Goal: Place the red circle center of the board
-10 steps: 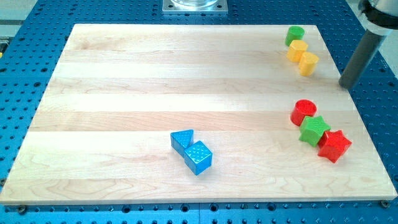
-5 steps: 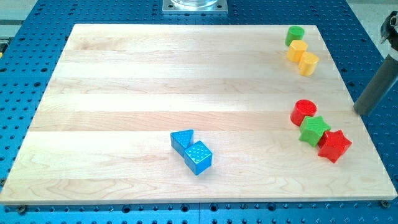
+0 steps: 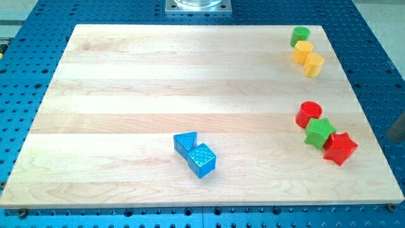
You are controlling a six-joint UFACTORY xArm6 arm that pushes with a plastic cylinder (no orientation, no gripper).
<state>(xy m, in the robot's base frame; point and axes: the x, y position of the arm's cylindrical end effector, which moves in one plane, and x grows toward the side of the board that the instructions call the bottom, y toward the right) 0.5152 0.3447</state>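
Most of the rod was cut off by the view's right edge. Only a dark stub showed there, and my tip sat off the wooden worktop, over the blue perforated surface. It was to the right of the red star and apart from every block. That rod was only part of my gripper, so I cannot tell any grasp state.

The red circle stood near the worktop's right edge, well right of its centre. It was a short cylinder with its flat face up. Being round, it had no long axis or heading. It touched the green block at its lower right, whose shape was hard to make out. That block touched the red star.

Near the top right corner, a green circle and two yellow blocks formed a tight row. Below centre, a blue triangle met a dimpled blue cube.
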